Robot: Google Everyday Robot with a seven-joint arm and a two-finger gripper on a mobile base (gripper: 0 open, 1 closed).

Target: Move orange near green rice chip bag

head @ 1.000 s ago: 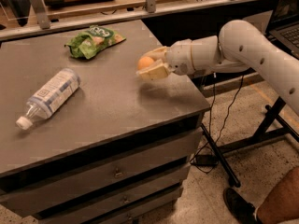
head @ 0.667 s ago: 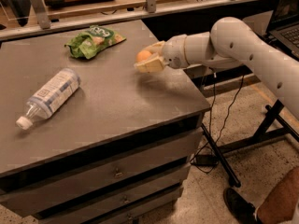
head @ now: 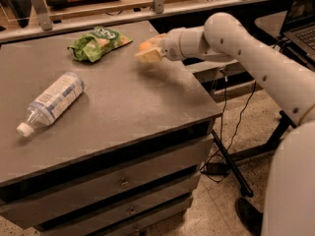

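A grey bench with drawers in its front fills most of the view. It stands on a speckled floor, and a metal rail runs along behind it. A white arm reaches in from the right, over the bench's far right corner, and ends in the tool.

The tool's pale fingers are closed around the orange, which shows as a small bright patch at the tip, between them. The tool holds the fruit above the bench rather than resting it on the top, and a soft shadow lies on the surface just below and to the right of the tool.

The green rice chip bag lies flat and crumpled on the bench to the left of the tool, near it but not touching it. Its tan-orange corner points toward the tool, and a strip of bare bench separates the two.

A clear bottle with a white label lies on its side well to the left of the tool and nearer the bench's front edge, its cap end pointing away from the tool. Behind the arm, to the right of the tool, a laptop sits at the edge of the view. Below the arm, dark cables hang down to the floor.
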